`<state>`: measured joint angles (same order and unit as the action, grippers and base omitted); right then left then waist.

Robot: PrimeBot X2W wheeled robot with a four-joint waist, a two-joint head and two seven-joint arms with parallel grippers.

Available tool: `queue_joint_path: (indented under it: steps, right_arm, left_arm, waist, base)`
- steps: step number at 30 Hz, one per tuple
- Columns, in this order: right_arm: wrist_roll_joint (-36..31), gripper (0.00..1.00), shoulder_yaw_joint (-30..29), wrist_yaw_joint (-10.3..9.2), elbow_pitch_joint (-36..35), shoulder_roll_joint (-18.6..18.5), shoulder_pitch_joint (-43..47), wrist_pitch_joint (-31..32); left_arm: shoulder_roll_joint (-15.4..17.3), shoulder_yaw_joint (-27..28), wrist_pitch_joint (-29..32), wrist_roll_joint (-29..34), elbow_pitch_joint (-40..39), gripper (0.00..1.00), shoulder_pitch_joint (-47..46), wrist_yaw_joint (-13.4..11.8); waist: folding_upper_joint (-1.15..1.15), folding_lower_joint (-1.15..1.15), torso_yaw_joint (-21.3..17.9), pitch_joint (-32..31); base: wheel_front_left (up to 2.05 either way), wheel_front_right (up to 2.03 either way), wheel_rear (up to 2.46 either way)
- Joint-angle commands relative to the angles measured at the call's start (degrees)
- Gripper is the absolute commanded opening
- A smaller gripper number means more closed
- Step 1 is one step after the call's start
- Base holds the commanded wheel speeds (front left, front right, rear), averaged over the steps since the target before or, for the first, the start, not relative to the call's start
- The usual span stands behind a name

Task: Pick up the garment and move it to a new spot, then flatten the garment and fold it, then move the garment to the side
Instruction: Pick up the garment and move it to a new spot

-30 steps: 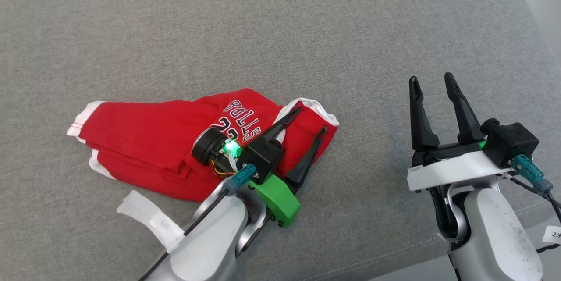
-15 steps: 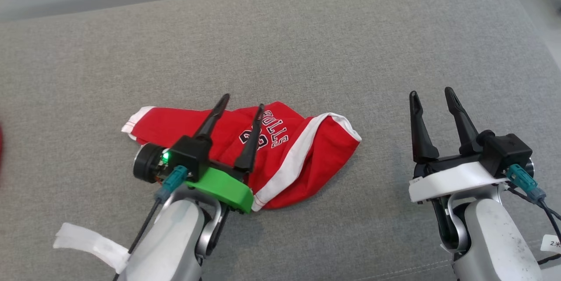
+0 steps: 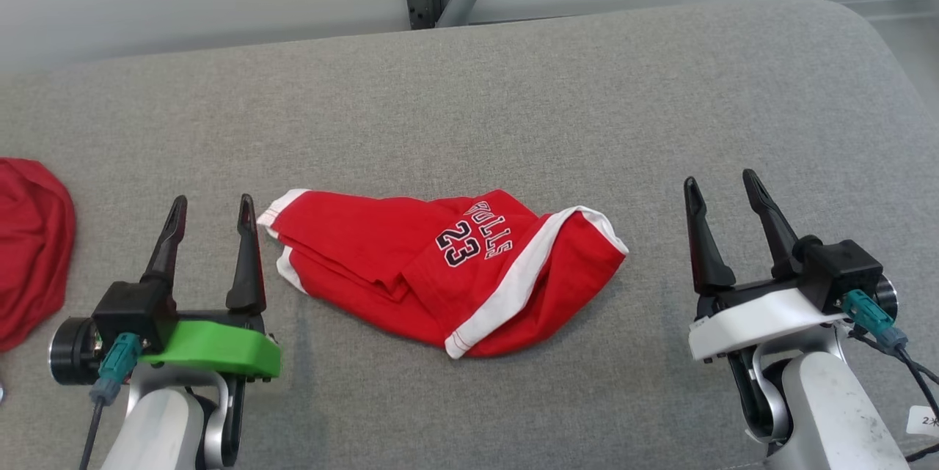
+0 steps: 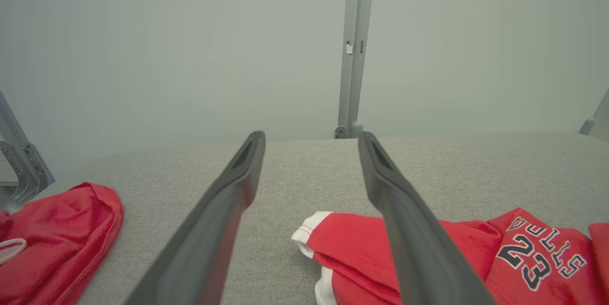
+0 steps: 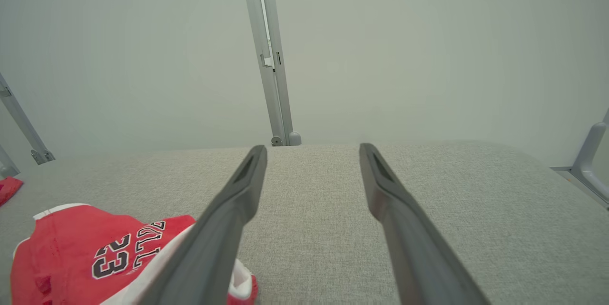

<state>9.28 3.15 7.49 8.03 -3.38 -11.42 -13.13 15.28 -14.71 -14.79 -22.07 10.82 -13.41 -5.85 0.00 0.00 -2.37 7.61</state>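
Grey woven fabric is seen across the cushioned surface [image 3: 557, 89], where the red garment [image 3: 381, 257], numbered 23, is laid crumpled near the middle. The left gripper [image 3: 211, 200] is held just beside its left end, the right gripper [image 3: 719, 178] well apart; both are spread and empty. Another red cloth [image 3: 29, 250] is seen far left.

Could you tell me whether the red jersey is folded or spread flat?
Roughly folded: the jersey lies in overlapping layers, not spread flat.
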Motion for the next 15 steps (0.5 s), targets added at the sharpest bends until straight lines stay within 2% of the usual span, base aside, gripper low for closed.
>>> queue_joint_path:
  steps: [1, 15]
  right_arm:
    - [-0.5, 1.0, -0.1, 0.0, 0.1, -0.4, 1.0, 0.3]
    - [-1.4, 1.0, -0.9, 0.0, -1.8, -1.2, 6.9, 2.4]
  left_arm:
    - [0.4, 0.3, -0.4, 0.1, -0.8, 1.0, 1.6, -0.2]
    - [2.3, 0.0, 2.6, -1.4, -6.7, 1.0, 10.3, -1.6]
  waist:
    - [0.0, 0.0, 0.3, -1.2]
    - [0.0, 0.0, -0.6, -6.7]
  base:
    - [0.0, 0.0, 0.0]
    - [0.0, 0.0, 0.0]
